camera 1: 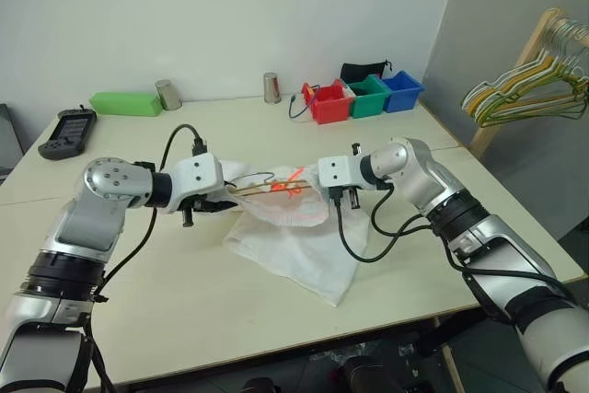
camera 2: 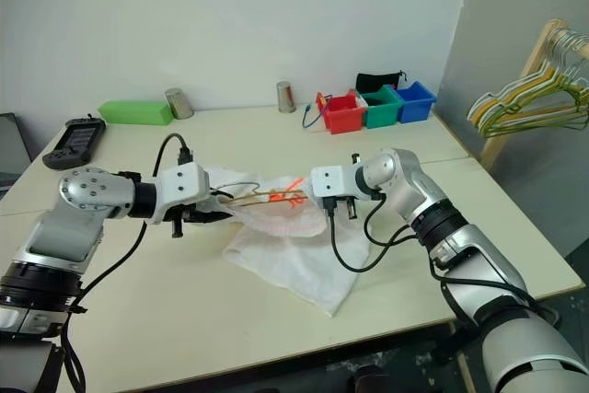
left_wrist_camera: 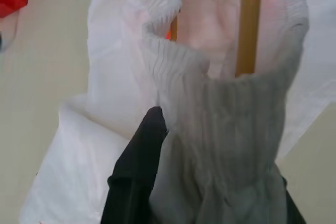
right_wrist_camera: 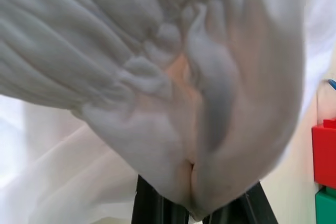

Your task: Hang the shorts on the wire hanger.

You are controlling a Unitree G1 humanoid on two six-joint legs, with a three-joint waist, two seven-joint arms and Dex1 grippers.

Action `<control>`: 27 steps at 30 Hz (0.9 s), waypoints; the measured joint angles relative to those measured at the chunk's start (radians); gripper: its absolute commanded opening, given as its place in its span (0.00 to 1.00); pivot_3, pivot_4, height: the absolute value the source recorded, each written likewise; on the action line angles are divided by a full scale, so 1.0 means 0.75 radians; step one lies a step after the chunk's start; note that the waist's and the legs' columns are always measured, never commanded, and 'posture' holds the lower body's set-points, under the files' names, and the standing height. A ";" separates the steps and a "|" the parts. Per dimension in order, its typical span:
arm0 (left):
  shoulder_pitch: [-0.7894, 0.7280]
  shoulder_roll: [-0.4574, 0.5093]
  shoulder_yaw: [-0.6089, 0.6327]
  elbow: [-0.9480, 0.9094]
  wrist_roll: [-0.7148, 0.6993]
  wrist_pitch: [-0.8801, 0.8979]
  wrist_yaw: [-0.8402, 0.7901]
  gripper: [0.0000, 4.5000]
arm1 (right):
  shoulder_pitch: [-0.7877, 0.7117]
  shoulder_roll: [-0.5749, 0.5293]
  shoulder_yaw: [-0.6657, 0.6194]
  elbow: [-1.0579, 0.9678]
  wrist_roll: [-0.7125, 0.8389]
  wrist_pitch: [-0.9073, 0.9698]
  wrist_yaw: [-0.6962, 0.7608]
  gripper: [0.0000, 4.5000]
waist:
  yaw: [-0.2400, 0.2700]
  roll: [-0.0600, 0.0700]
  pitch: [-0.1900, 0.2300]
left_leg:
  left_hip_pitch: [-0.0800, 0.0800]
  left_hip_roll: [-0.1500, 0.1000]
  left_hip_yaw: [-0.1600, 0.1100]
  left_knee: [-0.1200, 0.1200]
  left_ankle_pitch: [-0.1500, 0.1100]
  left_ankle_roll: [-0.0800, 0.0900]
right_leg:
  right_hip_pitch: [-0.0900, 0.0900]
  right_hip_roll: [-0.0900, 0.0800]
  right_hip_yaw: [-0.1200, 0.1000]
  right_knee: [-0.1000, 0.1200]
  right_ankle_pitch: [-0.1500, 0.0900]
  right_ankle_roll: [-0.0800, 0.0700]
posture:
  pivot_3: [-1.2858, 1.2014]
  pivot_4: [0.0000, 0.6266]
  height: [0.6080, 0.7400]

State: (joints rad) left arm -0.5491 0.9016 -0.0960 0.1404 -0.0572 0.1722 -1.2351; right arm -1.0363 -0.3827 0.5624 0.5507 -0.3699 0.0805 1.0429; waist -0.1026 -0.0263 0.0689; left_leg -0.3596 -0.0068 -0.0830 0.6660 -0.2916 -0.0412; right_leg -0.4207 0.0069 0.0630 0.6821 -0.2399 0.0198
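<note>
Both grippers at the waistband of the shorts, mid-table, with the hanger's wire inside the cloth.

The shorts (camera 1: 293, 241) lie in a heap on the table (camera 1: 184, 310), their waistband lifted between the two arms — the wire hanger (camera 1: 267, 188) shows yellow-gold in the opening there. The right gripper (right_wrist_camera: 197, 211) is pressed together, pinching a bunch of gathered waistband. The left gripper (camera 1: 210, 205) sits at the left end with cloth draped over it; it is opening. Red, green and blue bins (camera 1: 363, 97) stand far right.
</note>
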 measured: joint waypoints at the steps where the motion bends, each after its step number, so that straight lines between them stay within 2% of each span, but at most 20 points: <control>1: 0.004 0.015 0.022 -0.019 -0.039 0.034 -0.023 0.49 | 0.001 0.005 -0.004 0.000 0.002 0.011 0.000 0.00 | -0.001 0.000 0.000 | 0.000 0.000 0.000 0.000 0.000 0.000 | 0.000 0.000 0.000 0.000 0.000 0.000 | 0.53 0.00 1.00; 2: 0.011 0.058 0.059 -0.047 -0.096 0.086 -0.066 0.57 | 0.004 0.011 -0.015 0.000 0.006 0.026 -0.001 0.00 | -0.003 0.000 0.000 | 0.000 0.000 0.000 0.000 0.000 0.000 | 0.000 0.000 0.000 0.000 0.000 0.000 | 0.53 0.00 1.00; 4: 0.027 0.118 0.126 -0.080 -0.179 0.164 -0.129 0.61 | 0.007 0.019 -0.030 0.009 0.010 0.048 -0.005 0.00 | -0.002 0.000 0.000 | 0.000 0.000 0.000 0.000 0.000 0.000 | 0.000 0.000 0.000 0.000 0.000 0.000 | 0.53 0.00 1.00; 6: 0.034 0.168 0.160 -0.098 -0.244 0.231 -0.178 0.72 | 0.008 0.033 -0.047 0.024 0.023 0.067 -0.009 0.00 | -0.001 -0.001 0.000 | 0.000 0.000 -0.001 0.000 0.000 0.000 | 0.000 0.001 -0.001 0.000 0.000 0.000 | 0.53 0.00 1.00; 12: 0.036 0.241 0.203 -0.162 -0.311 0.296 -0.219 0.98 | 0.008 0.075 -0.079 0.072 0.052 0.090 -0.028 0.00 | 0.011 -0.001 -0.001 | 0.001 0.000 0.000 0.000 0.000 0.000 | 0.000 0.001 -0.001 0.000 0.000 0.000 | 0.54 0.00 1.00; 20: 0.035 0.304 0.312 -0.145 -0.399 0.436 -0.197 0.99 | 0.025 0.085 -0.129 0.093 0.067 0.125 -0.052 0.00 | 0.023 -0.001 -0.001 | 0.000 0.001 0.000 0.000 0.000 0.000 | 0.000 0.002 -0.001 0.000 0.000 0.000 | 0.54 0.00 1.00; 25: -0.006 0.306 0.405 -0.140 -0.491 0.573 -0.121 0.99 | 0.176 0.069 -0.187 -0.033 0.115 0.238 -0.060 0.00 | 0.028 -0.001 0.000 | 0.000 0.000 0.000 0.000 0.000 0.000 | 0.001 0.002 -0.001 0.000 0.000 0.000 | 0.53 0.02 1.00; 27: -0.026 0.255 0.430 -0.166 -0.516 0.631 -0.032 0.99 | 0.263 0.054 -0.233 -0.179 0.149 0.372 -0.069 0.00 | 0.032 0.000 0.000 | 0.000 0.000 -0.001 0.000 0.000 0.000 | 0.001 0.002 -0.001 0.000 0.000 0.000 | 0.51 0.02 1.00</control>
State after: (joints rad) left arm -0.5688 1.0929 0.2268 0.0158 -0.4444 0.6454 -1.2588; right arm -0.8390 -0.3420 0.3878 0.4162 -0.2578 0.3597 0.9909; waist -0.0785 -0.0261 0.0689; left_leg -0.3594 -0.0066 -0.0836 0.6662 -0.2916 -0.0412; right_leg -0.4200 0.0082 0.0625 0.6820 -0.2401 0.0200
